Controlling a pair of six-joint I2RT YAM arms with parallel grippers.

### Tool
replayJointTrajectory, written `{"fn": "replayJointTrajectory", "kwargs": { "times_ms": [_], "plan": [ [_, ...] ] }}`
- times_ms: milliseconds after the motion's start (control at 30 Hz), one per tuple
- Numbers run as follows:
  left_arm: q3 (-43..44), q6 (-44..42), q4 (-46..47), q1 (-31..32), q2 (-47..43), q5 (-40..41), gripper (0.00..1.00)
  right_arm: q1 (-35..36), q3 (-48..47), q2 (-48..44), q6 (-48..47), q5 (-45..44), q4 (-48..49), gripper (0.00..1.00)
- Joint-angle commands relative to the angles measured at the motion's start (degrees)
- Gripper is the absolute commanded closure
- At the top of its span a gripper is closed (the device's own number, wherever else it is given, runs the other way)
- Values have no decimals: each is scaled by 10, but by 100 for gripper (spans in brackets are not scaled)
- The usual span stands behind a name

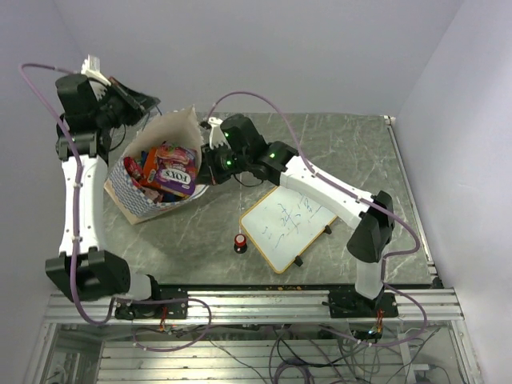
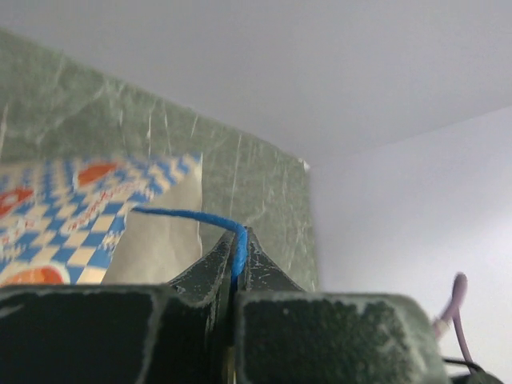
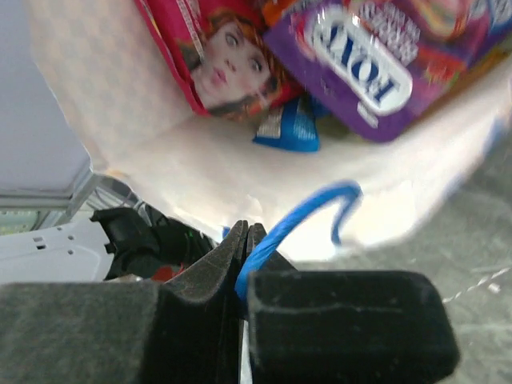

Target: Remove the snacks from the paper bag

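The paper bag (image 1: pixel 136 200), cream with a blue-and-white checkered band, lies tilted on the table at the left with its mouth held open. Inside lie the snacks: a purple packet (image 1: pixel 178 172), a red-pink one (image 1: pixel 152 164) and others. My left gripper (image 1: pixel 146 102) is shut on a blue cord handle (image 2: pixel 192 216) at the bag's far side. My right gripper (image 1: pixel 206 164) is shut on the other blue cord handle (image 3: pixel 308 212) at the bag's right edge. The right wrist view shows the purple packet (image 3: pixel 376 56), a red-pink packet (image 3: pixel 224 64) and a blue one (image 3: pixel 290 132).
A wood-framed whiteboard (image 1: pixel 286 224) lies on the table right of the bag. A small red-topped black knob (image 1: pixel 240 241) stands left of it. The table's back edge meets the white wall (image 1: pixel 280 48).
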State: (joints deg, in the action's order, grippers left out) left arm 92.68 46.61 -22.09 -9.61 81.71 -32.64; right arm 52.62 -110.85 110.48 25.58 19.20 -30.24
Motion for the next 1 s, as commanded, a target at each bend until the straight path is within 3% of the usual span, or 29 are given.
{"fn": "replayJointTrajectory", "kwargs": {
  "times_ms": [0, 167, 367, 500, 667, 900, 967],
  "plan": [
    [-60, 6, -23, 5, -87, -27, 93, 6, 64, -51, 55, 4, 46, 100],
    [-90, -12, -101, 6, -128, -45, 93, 19, 106, -65, 71, 1, 43, 100],
    [-93, -1, -109, 5, -139, -69, 93, 20, 166, -101, 47, 6, 38, 100],
    [-79, -13, -141, 5, -135, -72, 93, 12, 123, -101, -24, -55, -42, 92],
    [-65, -50, -196, 6, -132, -46, 93, -5, 117, -111, -89, -145, -94, 67],
    [-87, -9, -178, 5, -157, -46, 93, -33, 106, -154, -146, -233, -134, 14],
    [-86, -6, -193, 5, -162, -43, 93, -32, 76, -155, -161, -247, -145, 7]
  ]
}}
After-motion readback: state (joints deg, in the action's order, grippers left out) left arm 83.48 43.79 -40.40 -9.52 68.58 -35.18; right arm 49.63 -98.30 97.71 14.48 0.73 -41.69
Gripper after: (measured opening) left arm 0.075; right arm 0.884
